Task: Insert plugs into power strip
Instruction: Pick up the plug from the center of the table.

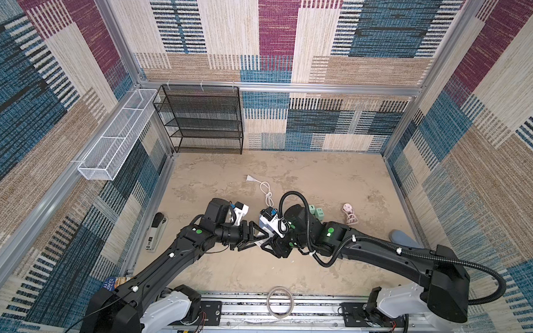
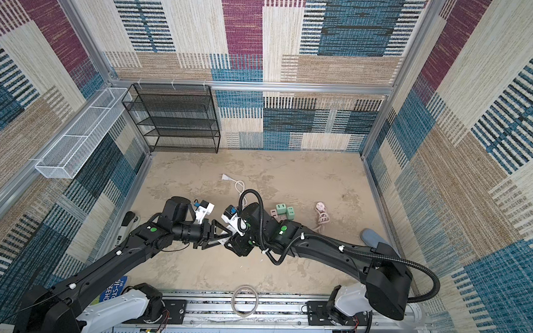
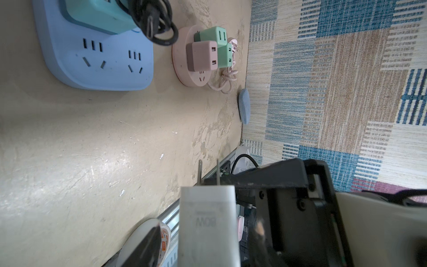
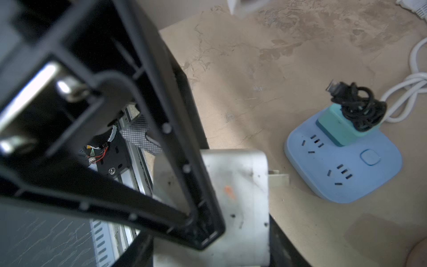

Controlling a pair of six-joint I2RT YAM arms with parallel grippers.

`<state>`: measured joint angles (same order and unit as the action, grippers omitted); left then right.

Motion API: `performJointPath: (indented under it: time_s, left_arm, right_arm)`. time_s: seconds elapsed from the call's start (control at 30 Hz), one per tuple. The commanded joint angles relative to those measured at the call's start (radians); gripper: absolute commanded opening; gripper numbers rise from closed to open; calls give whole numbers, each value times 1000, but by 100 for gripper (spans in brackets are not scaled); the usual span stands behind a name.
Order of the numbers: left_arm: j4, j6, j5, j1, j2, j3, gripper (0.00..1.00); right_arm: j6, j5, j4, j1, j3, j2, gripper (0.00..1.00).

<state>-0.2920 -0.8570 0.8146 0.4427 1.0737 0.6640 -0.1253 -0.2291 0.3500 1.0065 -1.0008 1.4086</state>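
Observation:
Both grippers meet over the middle of the table on the white plug (image 3: 208, 219), prongs bare. My left gripper (image 3: 208, 245) is closing on its broad faces and my right gripper (image 4: 212, 242) is shut on its edges. In both top views they (image 1: 257, 235) (image 2: 222, 233) touch tip to tip. The blue power strip (image 4: 342, 166) lies just beyond, with the teal plug (image 4: 342, 124) and its bundled black cord (image 4: 358, 104) in one socket. A pink plug (image 3: 202, 55) and two mint green plugs (image 3: 215, 35) sit on a round pink socket disc (image 3: 182, 71).
A flat white plug with its knotted cord (image 1: 259, 185) lies behind the arms. A pink cord bundle (image 1: 349, 215) and a blue-grey oval (image 1: 404, 238) lie to the right. A stapler (image 1: 156, 230) is at the left edge, a tape ring (image 1: 280, 300) in front, and a black wire shelf (image 1: 202, 118) at the back left.

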Motion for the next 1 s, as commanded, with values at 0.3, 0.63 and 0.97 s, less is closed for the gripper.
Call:
performJointPath:
  time_s: [0.3,0.63,0.97]
  left_arm:
    - [128,-27,34,0,49,-17,45]
    - [152,-40,48,0,56,-26,0]
    - [160,-63,11,-4,54,-32,0]
  right_arm:
    - [10,-25,-32,-1,2,-16,28]
    - [0,-11,-71,-2,-4,-7,32]
    - [-12,71,-46,-1,-32,-3,81]
